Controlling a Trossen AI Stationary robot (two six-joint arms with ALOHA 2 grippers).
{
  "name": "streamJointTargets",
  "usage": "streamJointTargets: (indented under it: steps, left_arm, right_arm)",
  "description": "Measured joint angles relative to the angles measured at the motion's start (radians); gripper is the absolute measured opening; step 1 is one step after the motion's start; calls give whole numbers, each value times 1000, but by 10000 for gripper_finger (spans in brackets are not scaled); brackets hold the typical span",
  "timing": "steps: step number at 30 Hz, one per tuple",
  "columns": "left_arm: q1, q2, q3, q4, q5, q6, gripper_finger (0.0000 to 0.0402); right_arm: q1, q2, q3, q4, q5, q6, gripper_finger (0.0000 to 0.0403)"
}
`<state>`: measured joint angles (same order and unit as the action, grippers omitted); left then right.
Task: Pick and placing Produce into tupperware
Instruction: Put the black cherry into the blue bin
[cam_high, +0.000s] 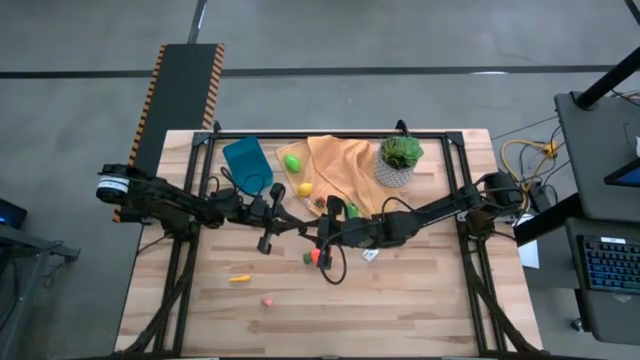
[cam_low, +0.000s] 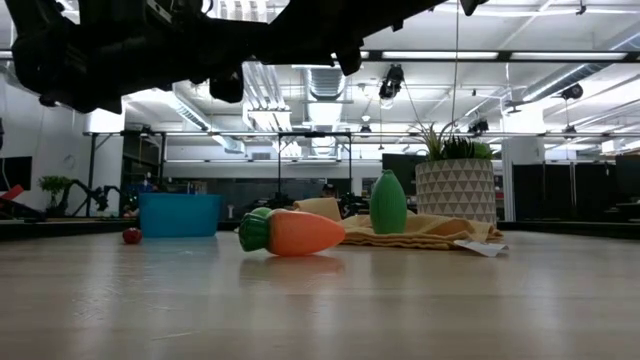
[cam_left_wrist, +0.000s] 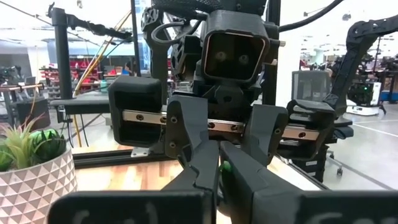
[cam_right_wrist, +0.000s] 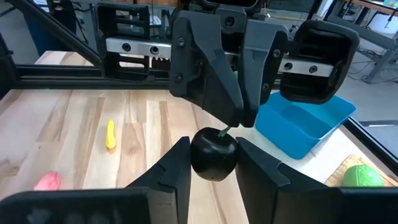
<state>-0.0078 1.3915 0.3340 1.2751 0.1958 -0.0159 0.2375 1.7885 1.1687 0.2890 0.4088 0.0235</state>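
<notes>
A dark round toy fruit (cam_right_wrist: 213, 155) with a green stem hangs in mid-air above the table between my two grippers, which face each other over the middle of the table. My right gripper (cam_right_wrist: 213, 144) is shut on the fruit's body. My left gripper (cam_left_wrist: 219, 165), seen opposite in the right wrist view (cam_right_wrist: 239, 119), is shut on the stem. The blue tupperware (cam_high: 247, 162) stands at the far left. Other produce lies about: a green fruit (cam_high: 292, 161) and a yellow one (cam_high: 305, 189) on the cloth, a carrot (cam_low: 295, 232), a yellow piece (cam_high: 239, 278) and a pink piece (cam_high: 267, 301). My left gripper pinches the green stem (cam_right_wrist: 225, 130) at the top of the fruit between its two fingertips, coming level from the table's left; a green bit (cam_left_wrist: 225, 166) shows between its fingers. My right gripper pinches the round body (cam_right_wrist: 199, 163), one finger (cam_right_wrist: 177, 168) on each flank, level from the right. The fruit is clear of the table.
An orange-yellow cloth (cam_high: 335, 165) lies at the far middle, with a potted plant (cam_high: 399, 160) to its right and a green upright piece (cam_low: 388, 203) on it. Black frame rails run along the table's sides. Bare wood lies toward the near edge.
</notes>
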Motion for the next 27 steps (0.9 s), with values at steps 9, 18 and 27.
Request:
streamJointTargets:
  steps: [9, 18, 27]
  left_arm:
    - [0, 0, 0, 0, 18, 3, 0]
    - [0, 0, 0, 0, 29, -1, 0]
    - [0, -1, 0, 0, 35, -2, 0]
  right_arm:
    - [0, 0, 0, 0, 0, 5, 107]
    - [0, 0, 0, 0, 3, -6, 189]
    - [0, -1, 0, 0, 10, -7, 222]
